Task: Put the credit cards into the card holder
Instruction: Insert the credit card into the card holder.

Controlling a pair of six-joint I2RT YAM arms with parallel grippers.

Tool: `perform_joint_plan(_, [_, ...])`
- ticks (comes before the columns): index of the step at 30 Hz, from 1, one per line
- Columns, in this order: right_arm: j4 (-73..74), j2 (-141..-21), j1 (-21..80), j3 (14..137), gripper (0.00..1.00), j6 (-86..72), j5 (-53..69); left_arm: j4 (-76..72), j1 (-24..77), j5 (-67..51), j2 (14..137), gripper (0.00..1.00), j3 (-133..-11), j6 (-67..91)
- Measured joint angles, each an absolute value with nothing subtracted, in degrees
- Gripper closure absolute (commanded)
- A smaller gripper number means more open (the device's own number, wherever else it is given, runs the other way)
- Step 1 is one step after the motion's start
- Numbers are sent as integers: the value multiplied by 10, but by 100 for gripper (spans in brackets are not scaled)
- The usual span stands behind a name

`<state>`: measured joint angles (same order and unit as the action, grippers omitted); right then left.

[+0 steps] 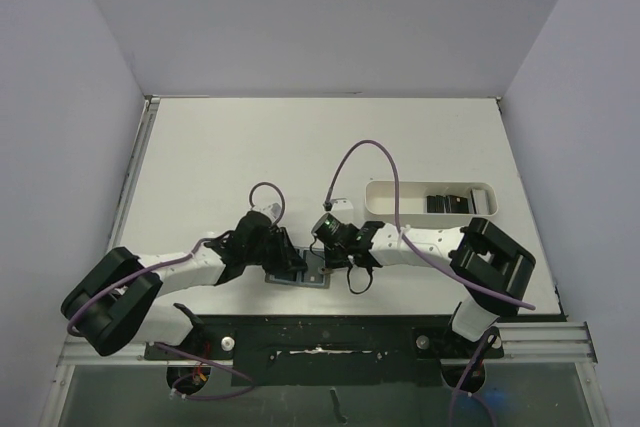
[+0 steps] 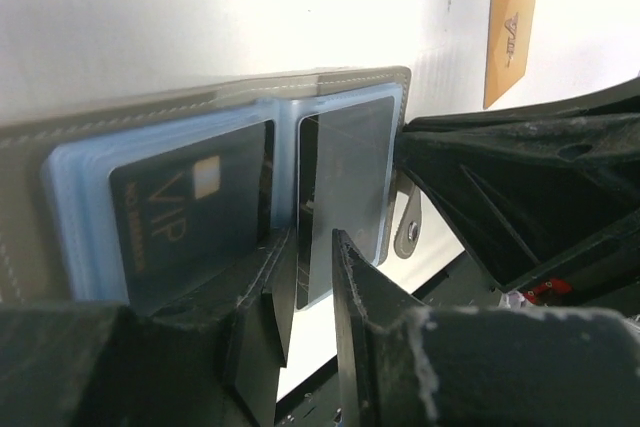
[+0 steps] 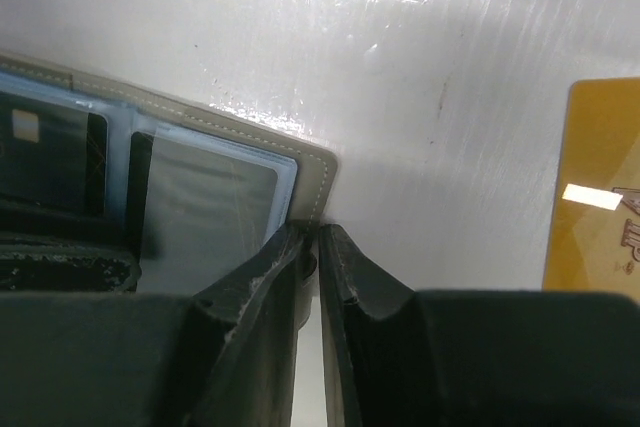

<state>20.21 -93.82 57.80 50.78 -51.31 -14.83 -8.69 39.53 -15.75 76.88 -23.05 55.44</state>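
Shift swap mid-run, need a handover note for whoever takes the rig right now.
Grippers: the left gripper has its jaws narrowly parted over the near edge of a dark card; whether it grips is unclear. The right gripper looks shut on the right edge of the open card holder.
Done: VIP card in the left pocket; the dark card looks partly inserted in the right one.
Left: seat it, then load the dark cards from the white tray. A gold card lies on the table.
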Motion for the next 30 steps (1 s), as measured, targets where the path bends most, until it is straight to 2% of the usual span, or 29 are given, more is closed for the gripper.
perform_joint_plan(4, [192, -937, 570, 504, 87, -513, -148, -90, 409, -154, 772, 80, -233, 559])
perform_joint_plan(7, [185, -935, 563, 501, 86, -510, -150, -92, 412, -151, 771, 73, -233, 564])
perform_joint_plan(11, [192, -926, 552, 496, 81, -502, -157, -84, 412, -135, 748, 63, -233, 569])
perform_joint_plan(16, [220, -894, 553, 496, 80, -500, -166, -38, 405, -104, 702, 54, -236, 569])
perform_joint_plan(22, [227, -865, 568, 503, 80, -500, -167, 5, 370, -89, 651, 50, -236, 569])
perform_joint_plan(30, [203, -893, 578, 522, 83, -497, -153, 8, 325, -106, 617, 49, -217, 569])
